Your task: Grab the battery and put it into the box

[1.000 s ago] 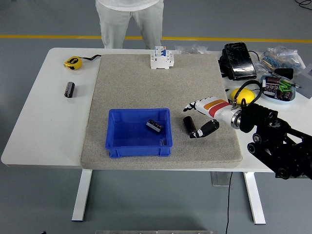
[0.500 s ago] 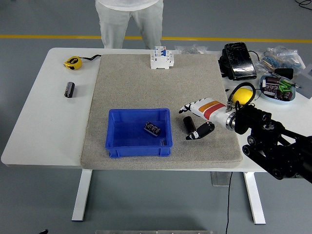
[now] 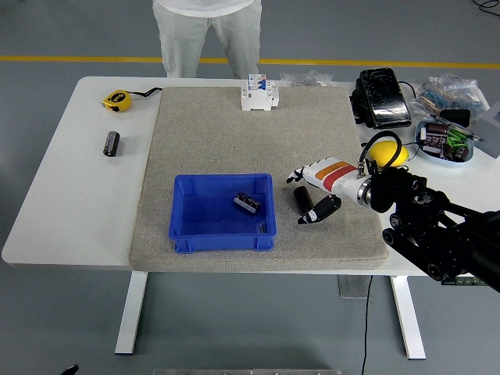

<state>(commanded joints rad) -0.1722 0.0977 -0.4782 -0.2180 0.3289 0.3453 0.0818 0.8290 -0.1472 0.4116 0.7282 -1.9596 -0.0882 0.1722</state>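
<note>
Three batteries (image 3: pixel 303 199) — one blue box (image 3: pixel 187 232) — one tape measure (image 3: pixel 116 100).

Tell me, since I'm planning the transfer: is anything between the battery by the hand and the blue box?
Nothing visible: only bare mat lies between the battery at the right hand and the blue box.

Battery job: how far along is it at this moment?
Done: one dark cylinder battery already lies inside the blue box. In hand: the right hand is around a second battery on the mat just right of the box, fingers either side of it, not visibly lifted. Left: lifting and boxing it; another battery lies on the table's left side.
</note>
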